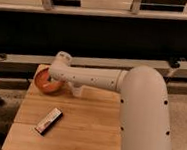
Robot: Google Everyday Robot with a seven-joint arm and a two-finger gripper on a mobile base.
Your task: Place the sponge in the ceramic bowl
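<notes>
Orange ceramic bowl sits at the back left corner of the wooden table, with the gripper right over it, largely hidden behind the arm; no sponge shows anywhere, so it may be in the gripper or already in the bowl; I cannot tell which, but the gripper is shut; a dark packet lies well apart, nearer the front.

matt pale wood table, smooth wht plastic arm; gripper at glossy orange ceramic bowl, same plastic
</notes>
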